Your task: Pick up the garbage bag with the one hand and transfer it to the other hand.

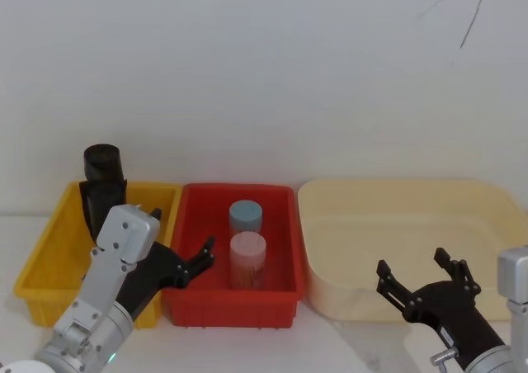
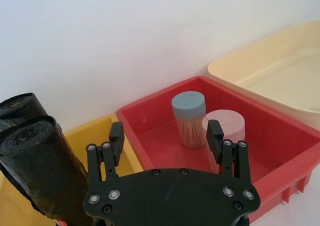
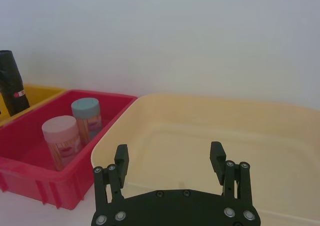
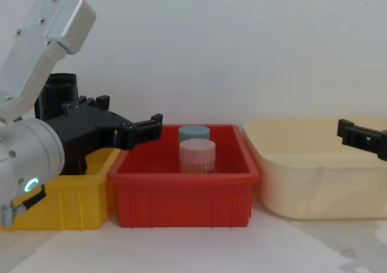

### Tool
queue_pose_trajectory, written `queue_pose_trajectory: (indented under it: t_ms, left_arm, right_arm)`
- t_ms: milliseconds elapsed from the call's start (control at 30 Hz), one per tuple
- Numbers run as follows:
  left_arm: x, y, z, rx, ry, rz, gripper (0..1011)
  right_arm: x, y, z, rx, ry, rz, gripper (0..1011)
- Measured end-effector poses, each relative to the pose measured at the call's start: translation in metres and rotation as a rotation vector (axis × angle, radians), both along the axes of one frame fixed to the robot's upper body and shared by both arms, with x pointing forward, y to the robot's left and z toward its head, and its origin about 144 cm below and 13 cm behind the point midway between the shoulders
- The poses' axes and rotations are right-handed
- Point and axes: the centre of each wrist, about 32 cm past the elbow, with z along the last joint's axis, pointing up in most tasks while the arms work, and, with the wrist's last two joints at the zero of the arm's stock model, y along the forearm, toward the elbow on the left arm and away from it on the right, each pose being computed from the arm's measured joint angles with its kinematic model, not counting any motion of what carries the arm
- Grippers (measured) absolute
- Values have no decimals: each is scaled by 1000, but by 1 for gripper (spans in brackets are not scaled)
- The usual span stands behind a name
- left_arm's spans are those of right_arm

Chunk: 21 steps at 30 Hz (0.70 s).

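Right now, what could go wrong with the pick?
1. Two black rolls share the yellow bin; the left gripper's open fingers could close on one garbage bag roll, not the other.
2. Swinging there from by the red bin could clip its wall or jars.
The right gripper hovers by the cream tub.

Plain matte white wall [image 1: 264, 76] behind a pale white table [image 4: 302, 249].
The wall runs unbroken across the background, apart from a few thin dark hairline marks [image 1: 472, 14] near its upper right in the head view. The table's surface looks faintly mottled in the chest view. The light is soft and even, with weak shadows.
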Motion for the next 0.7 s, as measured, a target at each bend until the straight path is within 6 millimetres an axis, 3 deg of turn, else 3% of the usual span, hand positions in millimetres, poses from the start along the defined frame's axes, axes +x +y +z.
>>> queue_pose_trajectory:
  t_ms: [700]
  left_arm:
    - [0,0,0,0,0,0,1000]
  right_arm:
    - [0,0,0,0,0,0,1004]
